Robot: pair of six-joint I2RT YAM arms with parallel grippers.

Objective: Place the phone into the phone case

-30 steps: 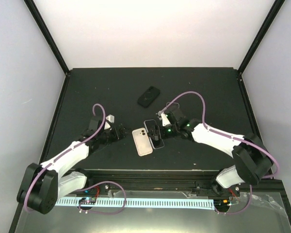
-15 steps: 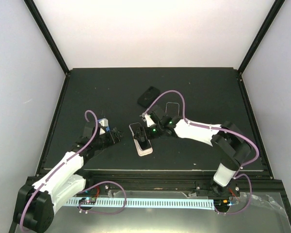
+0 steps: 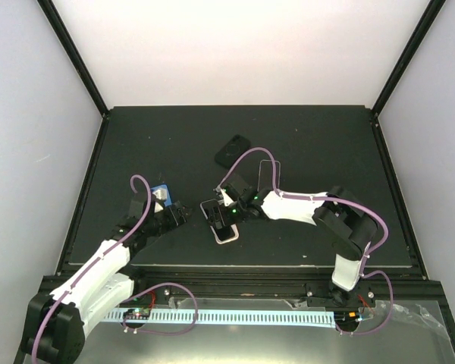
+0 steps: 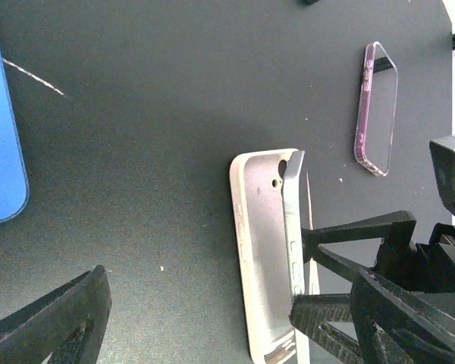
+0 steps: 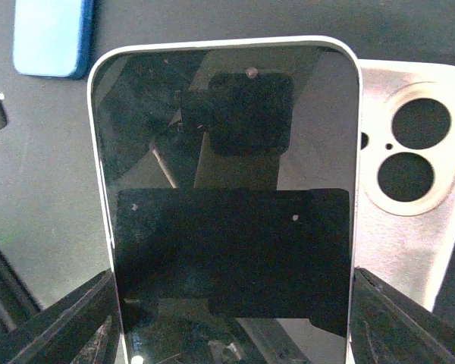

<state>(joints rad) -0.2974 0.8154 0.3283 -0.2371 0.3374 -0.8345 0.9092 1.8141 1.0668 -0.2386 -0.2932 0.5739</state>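
The right gripper (image 3: 226,214) is clamped on the phone (image 5: 227,189) by its long edges, holding it tilted over the white phone case (image 4: 262,250). One edge seems to sit inside the case, though contact is hard to make out. Just left of the case, the left gripper (image 3: 180,212) hangs with jaws spread and empty.

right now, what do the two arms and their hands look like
The left arm and right arm match: white link shells between chunky black joints, with a purple cable looping along each. The left hand and right hand are black, each with two angular fingers. Small green lights glow near the right wrist.
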